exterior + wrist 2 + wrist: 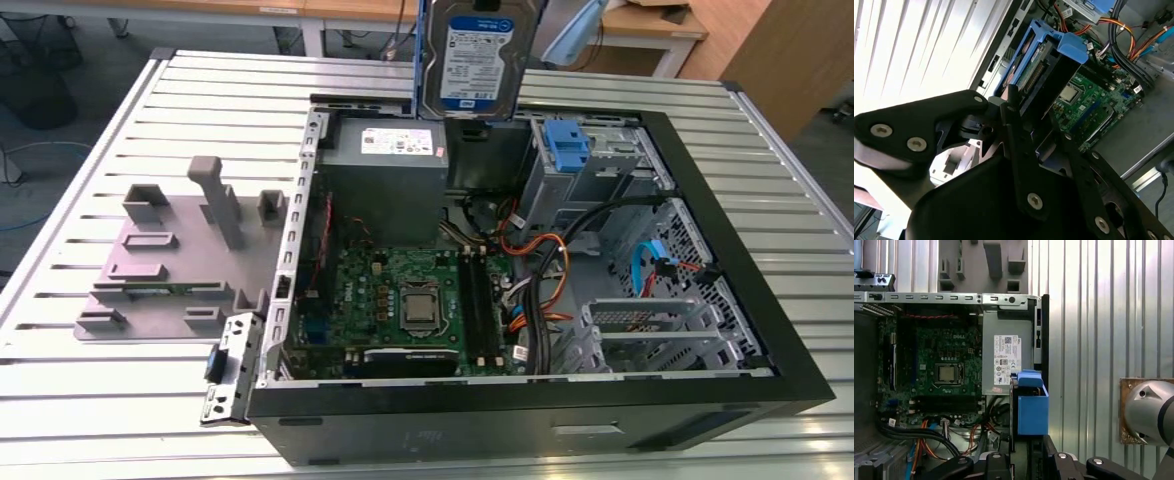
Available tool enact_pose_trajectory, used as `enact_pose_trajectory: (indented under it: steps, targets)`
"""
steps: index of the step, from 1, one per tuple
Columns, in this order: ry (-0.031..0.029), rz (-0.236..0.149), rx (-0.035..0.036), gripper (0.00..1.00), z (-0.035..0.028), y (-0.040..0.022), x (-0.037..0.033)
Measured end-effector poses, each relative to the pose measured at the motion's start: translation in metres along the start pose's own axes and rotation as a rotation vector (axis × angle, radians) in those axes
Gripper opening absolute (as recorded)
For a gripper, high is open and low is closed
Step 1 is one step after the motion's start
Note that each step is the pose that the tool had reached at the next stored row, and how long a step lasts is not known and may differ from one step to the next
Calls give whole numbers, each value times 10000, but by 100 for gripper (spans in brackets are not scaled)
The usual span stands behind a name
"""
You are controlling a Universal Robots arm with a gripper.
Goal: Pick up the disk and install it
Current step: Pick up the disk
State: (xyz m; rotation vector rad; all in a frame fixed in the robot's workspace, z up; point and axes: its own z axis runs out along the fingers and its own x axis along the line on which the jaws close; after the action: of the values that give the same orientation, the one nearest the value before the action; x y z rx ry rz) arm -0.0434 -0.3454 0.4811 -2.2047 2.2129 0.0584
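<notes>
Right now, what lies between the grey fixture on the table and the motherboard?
In the exterior view, the case's metal wall stands between the grey fixture and the motherboard. The disk hangs above the case.

The exterior view stands off the arm, high above the near black side of the open computer case (534,420), and looks down at a slant over the whole case and the slatted table (107,400). The first wrist view faces straight down into the case from well above, with the pincer (1026,462) close to the lens. The second wrist view sits close behind the pincer (1021,107), looking slantwise along its black links. All three share the motherboard (400,300) (939,340) (1089,105) and the disk (477,55) (1032,410) (1036,70) the pincer carries
</notes>
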Motion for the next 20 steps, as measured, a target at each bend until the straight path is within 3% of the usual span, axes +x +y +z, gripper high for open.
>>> enact_pose_trajectory:
  steps: [7, 20]
  targets:
    - [-1, 0, 0, 35, -4, -6, 120]
    - [-1, 0, 1, 35, -17, -11, 465]
